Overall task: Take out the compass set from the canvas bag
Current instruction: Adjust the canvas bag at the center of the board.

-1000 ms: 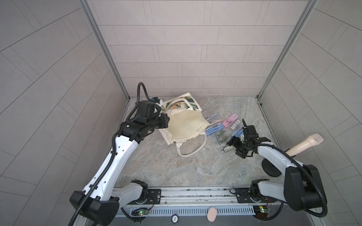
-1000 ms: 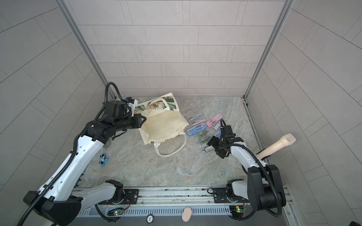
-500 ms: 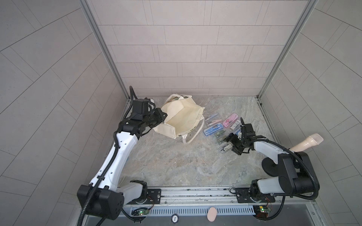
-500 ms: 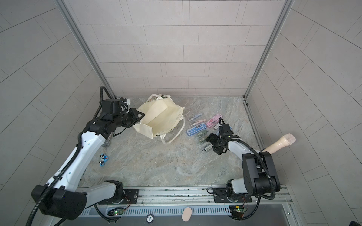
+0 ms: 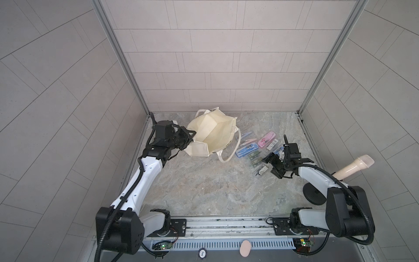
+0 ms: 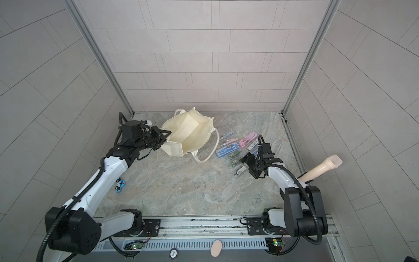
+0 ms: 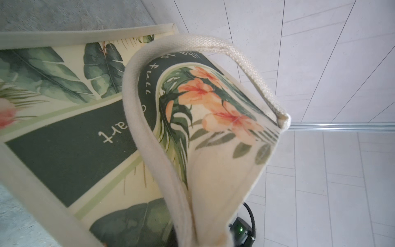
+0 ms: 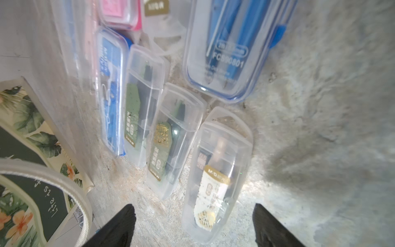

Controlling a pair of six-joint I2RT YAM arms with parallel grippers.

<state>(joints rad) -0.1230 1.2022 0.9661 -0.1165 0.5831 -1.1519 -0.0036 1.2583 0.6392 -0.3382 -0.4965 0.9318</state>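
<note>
the left claw is pinched shut on a fold of cloth at the edge of the canvas bag. the bag hangs just ahead of this claw, lifted and tilted. its mouth gapes toward the right claw, and one handle loop trails down to the surface. the left wrist view shows the leaf-and-flower print close up.

the right claw sits low over the surface with its jaws spread wide, gripping nothing. the compass set cases lie flat in a cluster just in front of it, outside the bag and between the two claws. nearest, reaching in between its tips without touching them in the right wrist view, is a clear case with a white label. beyond that lie two clear cases with green labels, then a blue case and a pink case farthest from this claw.
</note>
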